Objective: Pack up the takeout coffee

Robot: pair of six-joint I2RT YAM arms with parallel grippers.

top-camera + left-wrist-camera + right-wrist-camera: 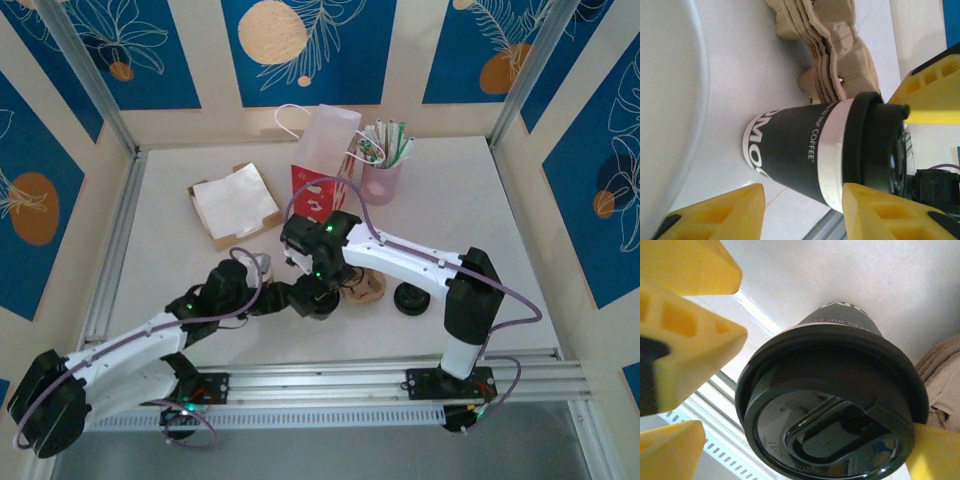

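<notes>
Right wrist view, right gripper (827, 390) spread wide around the lidded takeout coffee (840, 365), upright on the white table (880, 280) beside pulp carriers (835, 55), left gripper (804, 197) half-parted, empty.

Found left arm (130, 345) stretched low and diagonally from its near-left base toward the centre, elbow slightly raised. Found left gripper (802, 192) rolled onto its side, jaws partly parted, yellow fingers (720, 212) standing apart. Found right arm (400, 258) rising upright from its base, then folding forward and leftward, wrist pitched down. Found right gripper (807, 432) with jaws wide, fingers (935, 452) well spread. Noted both grippers close together near centre.
</notes>
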